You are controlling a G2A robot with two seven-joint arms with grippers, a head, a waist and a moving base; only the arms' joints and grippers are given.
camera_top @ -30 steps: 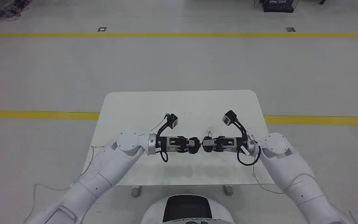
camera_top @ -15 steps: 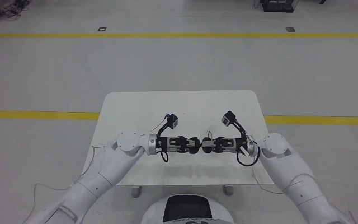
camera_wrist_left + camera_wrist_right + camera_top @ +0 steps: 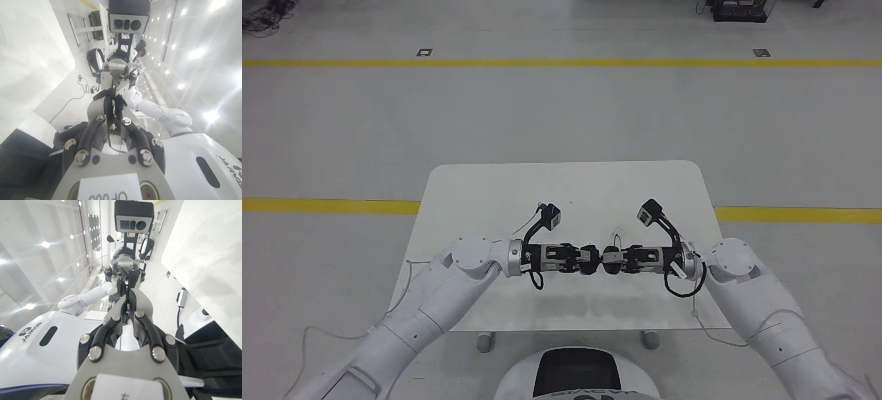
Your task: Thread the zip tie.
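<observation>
Beneath both arms the white table (image 3: 562,190) is lying bare, and I am holding the work up in the air above its near half rather than on it. I am keeping the left gripper (image 3: 587,258) and the right gripper (image 3: 609,258) nose to nose, tips almost touching.

As far as I can judge, I am sitting in the middle of the threading itself. The zip tie (image 3: 113,108) is already picked up and shared between the two grippers, so the fetching is done. I cannot make out whether the tail has entered the head yet, because the join is hiding between the fingertips. What I am reckoning is left is to feed the tail through and draw it along.

Each gripper is showing its fingers pressed nearly together, and each seems to be pinching the tie.

The tie is looking like a very thin, curved loop showing beside the join between the two grippers' fingertips. Its head is too small for me to pick out.
</observation>
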